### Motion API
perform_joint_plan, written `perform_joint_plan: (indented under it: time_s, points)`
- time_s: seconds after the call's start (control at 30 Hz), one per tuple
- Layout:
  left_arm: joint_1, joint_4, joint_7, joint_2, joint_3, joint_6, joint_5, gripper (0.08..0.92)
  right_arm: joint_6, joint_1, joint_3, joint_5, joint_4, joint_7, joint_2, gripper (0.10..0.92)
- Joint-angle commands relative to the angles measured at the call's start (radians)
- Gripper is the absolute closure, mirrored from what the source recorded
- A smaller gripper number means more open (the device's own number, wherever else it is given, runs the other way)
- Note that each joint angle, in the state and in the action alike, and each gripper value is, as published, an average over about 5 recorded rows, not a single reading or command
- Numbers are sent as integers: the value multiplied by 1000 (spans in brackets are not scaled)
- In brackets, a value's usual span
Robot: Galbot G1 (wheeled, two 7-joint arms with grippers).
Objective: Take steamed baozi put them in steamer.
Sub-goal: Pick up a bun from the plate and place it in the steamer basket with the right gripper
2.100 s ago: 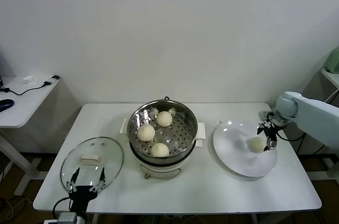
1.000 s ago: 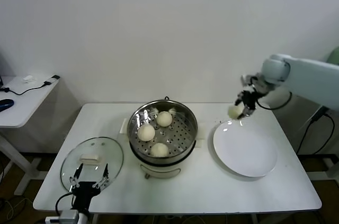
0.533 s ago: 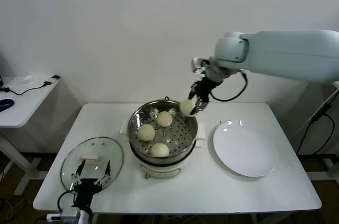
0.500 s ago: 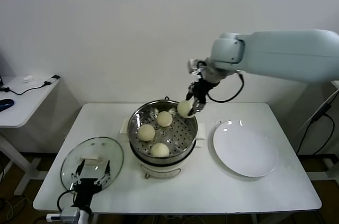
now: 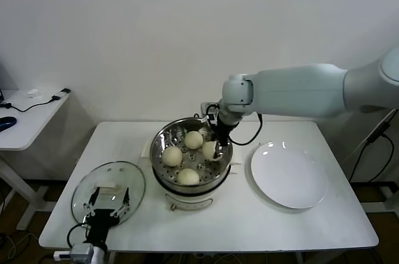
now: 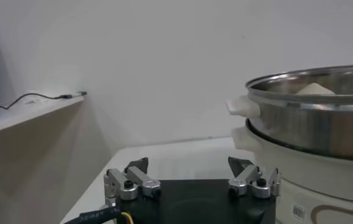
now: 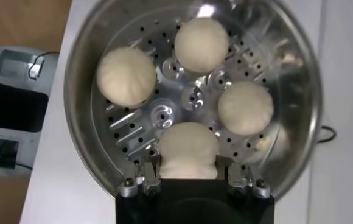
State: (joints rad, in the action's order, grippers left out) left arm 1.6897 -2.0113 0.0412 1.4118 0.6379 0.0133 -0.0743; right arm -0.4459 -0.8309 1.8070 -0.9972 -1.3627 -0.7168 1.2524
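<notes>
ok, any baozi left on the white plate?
No, the white plate is bare; three baozi lie in the steamer and the right claw holds the fourth over its tray.

Head cam: high, wide. L wrist: low, side-on. R wrist: close overhead. All share steamer (image 5: 192, 151).

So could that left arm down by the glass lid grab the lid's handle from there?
Probably yes: the left gripper hangs open at the glass lid's near edge, and nothing lies between it and the white handle.
</notes>
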Motion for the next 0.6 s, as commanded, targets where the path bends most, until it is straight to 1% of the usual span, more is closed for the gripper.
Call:
perform_joint_plan:
  time_s: [0.03,0.2,0.3,0.4,0.47,0.53,0.6]
  points:
    - [-1,3,0,-1,-1,1,0,177,-25,104,-18,45,27,45,11,417]
    - [0,1,0,-3,1,1,-1,177,-4,118,-53,43,47,42,8,406]
    - [2,-1,1,-5,4,2,-2,177,39,96,-71,23,55,2,2,349]
    - [3,-5,1,-7,6,3,-4,177,101,39,-61,-15,55,-72,-7,265]
    - [5,-9,0,-8,6,3,-7,177,143,-4,-42,-41,52,-127,-20,226]
    - [7,-14,0,-9,6,3,-17,177,177,-49,-32,-74,50,-172,-50,210]
    - [9,-18,0,-9,7,3,-27,177,190,-73,-48,-104,49,-175,-95,204]
